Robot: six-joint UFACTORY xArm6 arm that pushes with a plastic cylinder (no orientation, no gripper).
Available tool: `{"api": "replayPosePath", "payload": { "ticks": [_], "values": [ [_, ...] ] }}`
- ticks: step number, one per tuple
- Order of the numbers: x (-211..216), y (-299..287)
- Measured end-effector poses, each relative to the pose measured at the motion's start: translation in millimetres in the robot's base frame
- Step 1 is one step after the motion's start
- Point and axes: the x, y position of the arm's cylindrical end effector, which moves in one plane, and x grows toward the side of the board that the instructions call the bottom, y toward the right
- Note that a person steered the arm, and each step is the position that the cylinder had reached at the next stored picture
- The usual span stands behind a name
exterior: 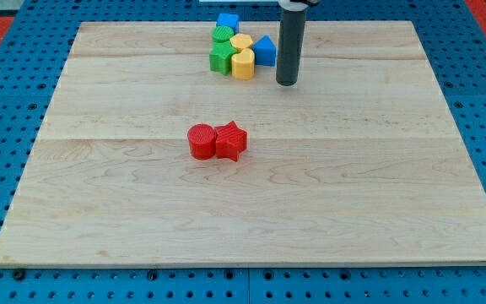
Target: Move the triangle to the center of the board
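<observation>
While the rod stands at the desk's (395, 211) top edge, my tip (286, 83) rests just right of the blue triangle (265, 51), slightly nearer the view's bottom and apparently not touching it. No pincer exists on this rig, so no pincer state can be told. The triangle sits at the right end of a tight cluster: yellow blocks (242, 57), green blocks (222, 51) and a blue cube (228, 22) crowd its left side. Well apart, near the centre, lie a red cylinder (202, 142) and red star (232, 141), touching. Likely risks: a leftward push would jam the triangle into the cluster and drag neighbours along; a centreward push could strike the red pair.
</observation>
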Motion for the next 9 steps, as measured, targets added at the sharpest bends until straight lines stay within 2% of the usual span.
{"api": "replayPosePath", "payload": {
  "ticks": [1, 3, 4, 5, 7, 9],
  "values": [
    [-2, 3],
    [-16, 91],
    [-62, 103],
    [-98, 69],
    [-100, -41],
    [-100, -50]
  ]
}}
